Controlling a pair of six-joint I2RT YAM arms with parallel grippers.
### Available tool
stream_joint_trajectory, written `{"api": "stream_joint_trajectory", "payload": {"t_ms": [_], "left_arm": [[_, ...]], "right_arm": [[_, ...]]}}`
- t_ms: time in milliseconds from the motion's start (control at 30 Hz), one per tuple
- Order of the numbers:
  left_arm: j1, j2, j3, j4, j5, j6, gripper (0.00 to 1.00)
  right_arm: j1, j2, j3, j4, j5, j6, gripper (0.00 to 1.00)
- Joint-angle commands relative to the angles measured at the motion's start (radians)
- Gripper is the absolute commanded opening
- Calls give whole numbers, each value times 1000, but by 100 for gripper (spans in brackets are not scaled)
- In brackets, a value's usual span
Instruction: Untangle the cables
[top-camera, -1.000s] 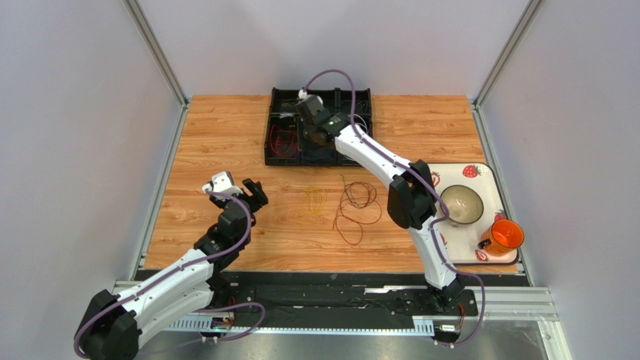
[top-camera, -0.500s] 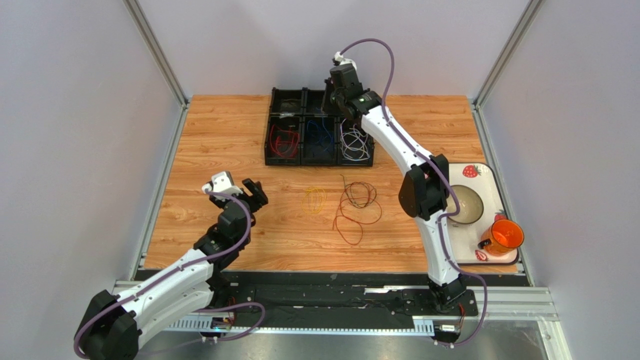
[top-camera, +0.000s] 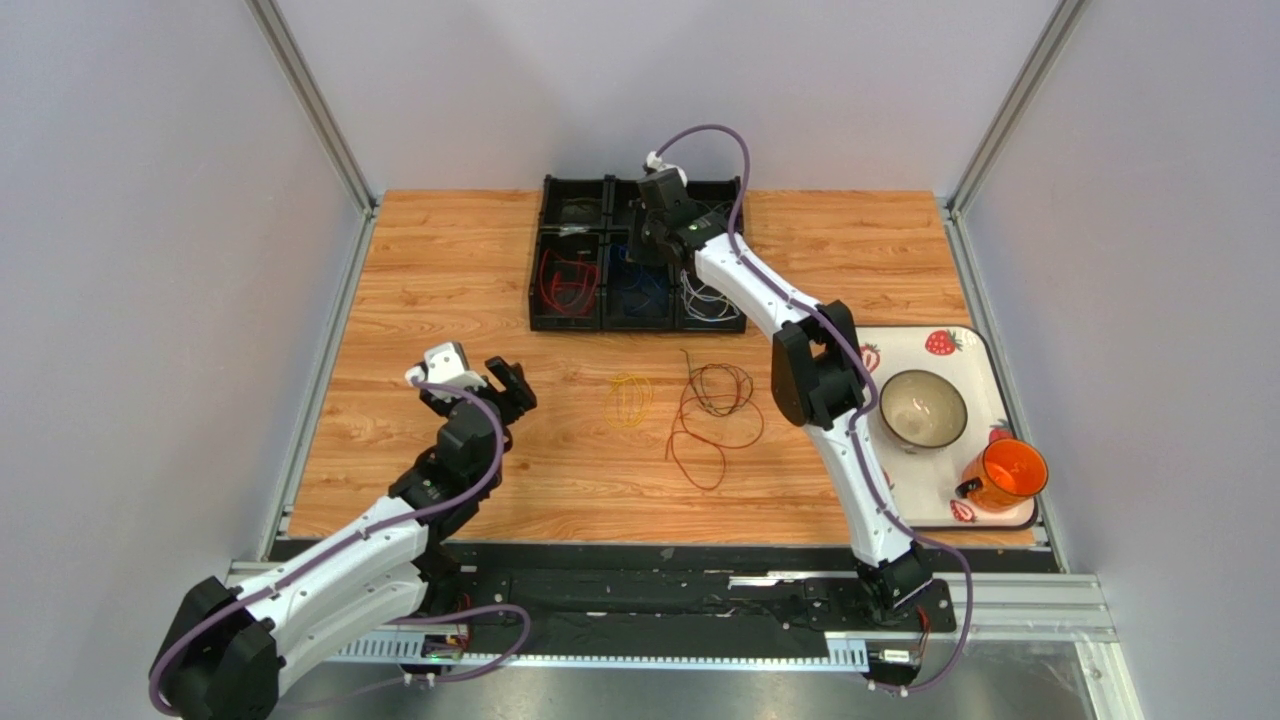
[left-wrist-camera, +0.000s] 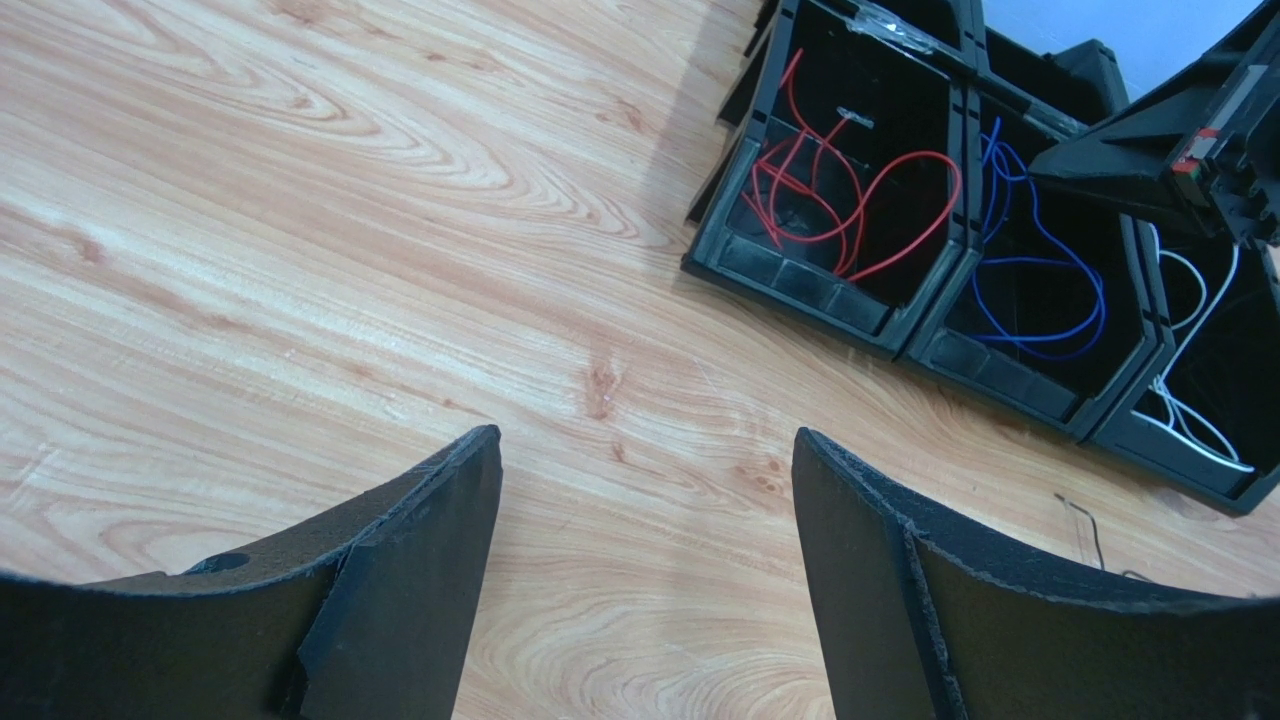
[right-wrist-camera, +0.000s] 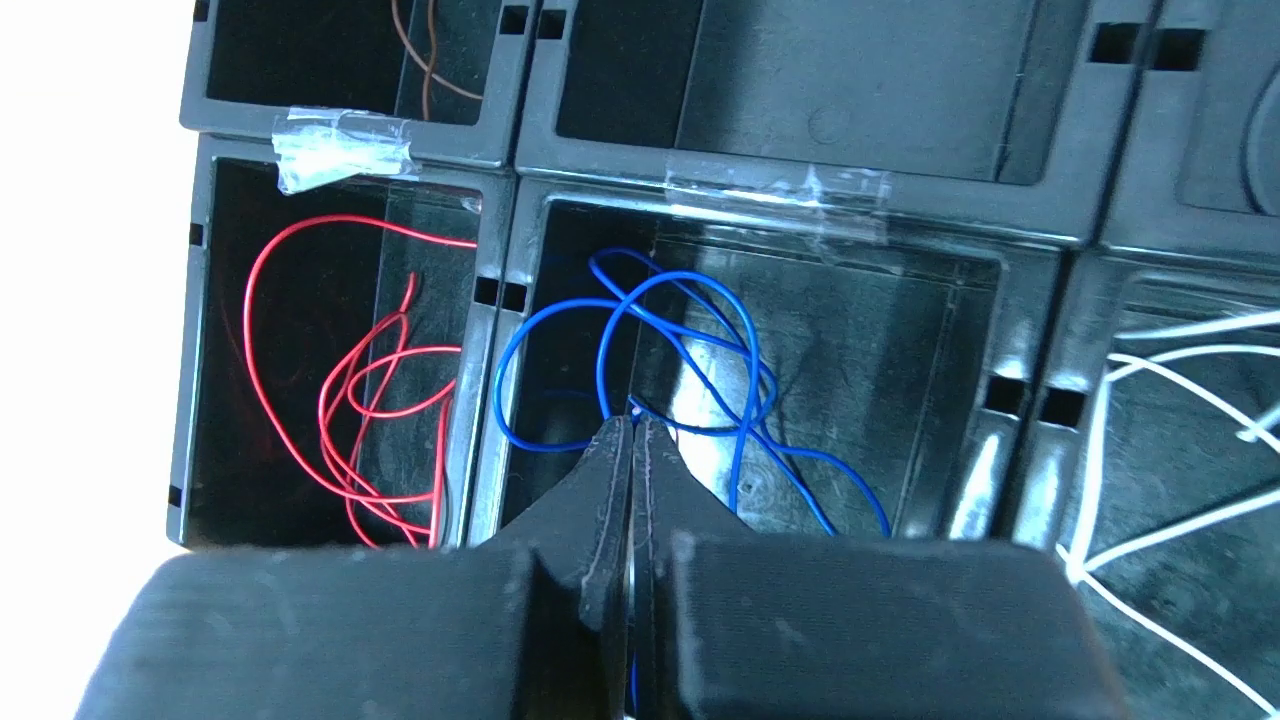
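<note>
A black bin tray (top-camera: 607, 318) at the back holds a red cable (top-camera: 568, 278), a blue cable (right-wrist-camera: 661, 353) and a white cable (top-camera: 706, 296), each in its own compartment. My right gripper (right-wrist-camera: 631, 431) hangs over the middle compartment, shut, with a blue strand showing between its fingers. It also shows in the top view (top-camera: 658, 222). On the table lie a yellow cable (top-camera: 628, 399) and a tangle of red and dark cables (top-camera: 712, 414). My left gripper (left-wrist-camera: 646, 465) is open and empty over bare wood, left of the yellow cable (top-camera: 504, 384).
A white strawberry-print tray (top-camera: 977, 357) at the right edge carries a bowl (top-camera: 921, 408) and an orange cup (top-camera: 1013, 470). Another bin row behind holds a brown wire (right-wrist-camera: 413, 75). Grey walls and metal rails enclose the table.
My right gripper rose to the back of the bins, then came back down over the middle compartment. The left arm and the cables on the table have not moved.
</note>
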Motion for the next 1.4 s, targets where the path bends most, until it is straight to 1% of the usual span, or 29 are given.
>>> {"api": "stream_joint_trajectory", "payload": {"t_ms": [0,167,200,233,300,333,400,433,500,533,633,800,833,900,967,1000,1033,1067,1100,1133,1167,1200,1233,1267,1300,1333,1367], "left_arm": [[5,5,7,34,1,3,79],[4,3,7,31,1,3,78],[4,3,6,32,1,3,79],[4,5,6,31,3,3,79],[4,3,6,29,4,3,78],[5,2,7,29,4,3,78],[4,0,6,28,6,3,79],[4,0,4,29,6,3,79],[4,-3,3,28,8,1,79],[5,-5,1,28,8,1,79],[4,-8,0,28,14,6,81],[4,5,4,43,46,20,82],[4,6,4,48,49,23,82],[4,14,7,48,55,26,82],[5,25,15,45,58,26,82],[4,35,24,38,58,26,82],[5,40,29,32,58,24,82],[4,46,33,31,60,26,82],[4,57,35,37,73,30,83],[4,63,38,51,78,39,84],[4,72,40,63,102,50,85],[8,95,52,69,121,66,87],[8,110,59,74,136,73,87],[10,126,73,72,165,81,87],[8,162,110,69,196,102,87],[8,179,134,39,236,113,87],[7,196,161,16,311,118,86]], "right_arm": [[4,10,11,47,-24,15,0],[4,-4,3,35,-23,17,0],[4,-9,6,27,-58,15,2],[4,-12,9,21,-58,14,13],[2,-32,15,1,-55,11,27],[4,-39,18,-4,-55,9,38],[4,-68,21,-19,-59,2,47],[4,-91,23,-22,-61,-1,53],[4,-119,21,-40,-59,-12,60],[4,-145,18,-45,-59,-15,62],[4,-215,-1,-56,-62,-27,62],[2,-343,-132,-45,-67,-54,62],[4,-390,-161,-42,-69,-54,62],[8,-444,-271,-36,-72,-64,62],[15,-544,-377,-16,-84,-102,61],[16,-582,-496,23,-84,-109,61],[16,-666,-573,50,-81,-112,61],[16,-709,-641,112,-75,-113,62],[15,-752,-788,151,-72,-101,68],[4,-836,-866,203,-84,-86,71],[-1,-872,-944,331,-67,16,75],[-7,-924,-1091,373,-79,67,99],[-30,-934,-1144,401,-99,128,100],[-42,-937,-1197,465,-162,199,100],[-56,-922,-1228,479,-215,201,100],[-73,-909,-1233,464,-258,190,100],[-71,-898,-1223,378,-268,175,100]]}}
